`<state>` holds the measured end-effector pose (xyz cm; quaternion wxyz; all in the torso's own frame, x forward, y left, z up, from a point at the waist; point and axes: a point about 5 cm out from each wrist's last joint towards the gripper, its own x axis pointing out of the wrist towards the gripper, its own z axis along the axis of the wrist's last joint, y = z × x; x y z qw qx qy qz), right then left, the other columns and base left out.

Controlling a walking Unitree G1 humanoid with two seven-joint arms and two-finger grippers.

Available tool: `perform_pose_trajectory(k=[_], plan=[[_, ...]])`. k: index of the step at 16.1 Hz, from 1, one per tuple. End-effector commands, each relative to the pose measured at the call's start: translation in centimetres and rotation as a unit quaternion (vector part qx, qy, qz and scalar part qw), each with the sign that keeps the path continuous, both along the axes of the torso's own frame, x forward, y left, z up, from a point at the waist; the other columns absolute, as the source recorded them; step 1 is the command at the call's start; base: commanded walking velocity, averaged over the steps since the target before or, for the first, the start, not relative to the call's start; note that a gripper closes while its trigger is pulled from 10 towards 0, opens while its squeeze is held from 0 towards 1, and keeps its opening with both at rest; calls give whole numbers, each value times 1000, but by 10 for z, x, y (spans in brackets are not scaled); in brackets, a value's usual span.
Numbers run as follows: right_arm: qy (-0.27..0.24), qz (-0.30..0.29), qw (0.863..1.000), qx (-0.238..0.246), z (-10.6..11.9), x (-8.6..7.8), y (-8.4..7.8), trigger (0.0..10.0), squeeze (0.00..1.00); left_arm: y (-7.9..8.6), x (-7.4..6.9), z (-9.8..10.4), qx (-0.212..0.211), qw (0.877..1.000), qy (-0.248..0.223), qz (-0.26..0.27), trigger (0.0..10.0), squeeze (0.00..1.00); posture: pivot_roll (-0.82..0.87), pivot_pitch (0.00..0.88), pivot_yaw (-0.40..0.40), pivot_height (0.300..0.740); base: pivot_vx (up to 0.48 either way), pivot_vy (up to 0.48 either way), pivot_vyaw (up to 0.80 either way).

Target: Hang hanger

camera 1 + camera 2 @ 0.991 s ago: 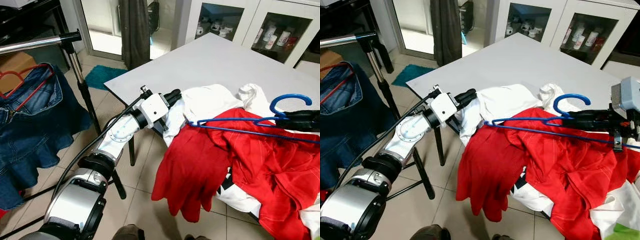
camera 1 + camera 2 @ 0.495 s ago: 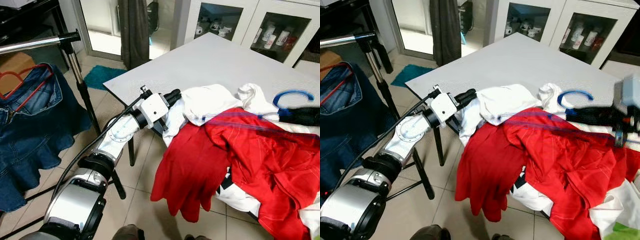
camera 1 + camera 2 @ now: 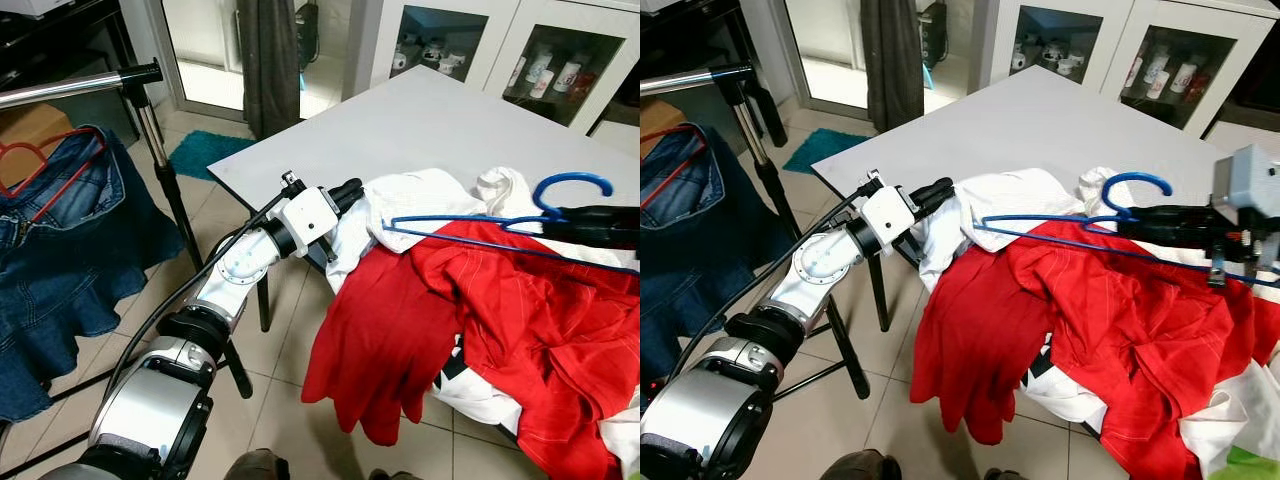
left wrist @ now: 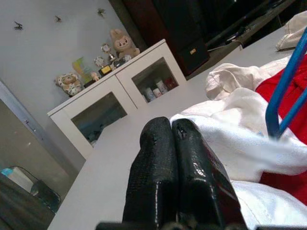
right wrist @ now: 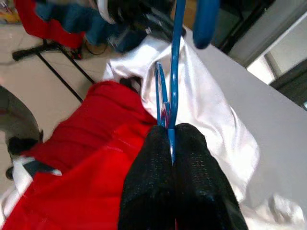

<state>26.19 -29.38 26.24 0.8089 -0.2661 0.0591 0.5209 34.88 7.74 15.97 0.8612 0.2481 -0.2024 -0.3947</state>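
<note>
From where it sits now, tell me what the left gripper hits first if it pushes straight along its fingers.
Most likely the white cabinet: the left gripper, fingers shut, points past the white garment and across the bare table. Depth is unclear; it may already touch the garment.

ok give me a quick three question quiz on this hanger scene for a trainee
1. True or false: the right gripper is shut on the blue hanger.
2. Multiple choice: what hangs on the clothes rail? A) a white shirt B) a denim skirt on a red hanger C) a green towel
3. Fill in: the left gripper touches the ____ garment at the table edge.

Key
1. True; its fingers clamp the wire just below the hook.
2. B, the denim skirt.
3. White; the white garment lies beside the red garment.
</note>
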Motion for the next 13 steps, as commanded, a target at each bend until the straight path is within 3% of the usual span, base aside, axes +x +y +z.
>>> perform_pose_trajectory(k=[1, 5, 10, 13], plan=[[-5, 9, 1000, 2, 4, 0, 5, 10000, 0, -4, -1, 6, 3, 1000, -19, -11, 10000, 0, 63, 46, 4, 740, 0, 0, 0], [1, 15, 1000, 8, 6, -1, 6, 10000, 0, -4, -1, 6, 4, 1000, -20, -10, 10000, 0, 68, 46, 3, 740, 0, 0, 0], [11, 40, 999, -5, -8, 1, 28, 10000, 0, -9, -1, 9, 0, 1000, -24, -15, 10000, 0, 61, 45, 3, 740, 0, 0, 0], [-5, 17, 1000, -25, -11, 5, 25, 10000, 0, -8, -2, 10, 1, 999, -28, -17, 10000, 0, 61, 45, 3, 740, 0, 0, 0]])
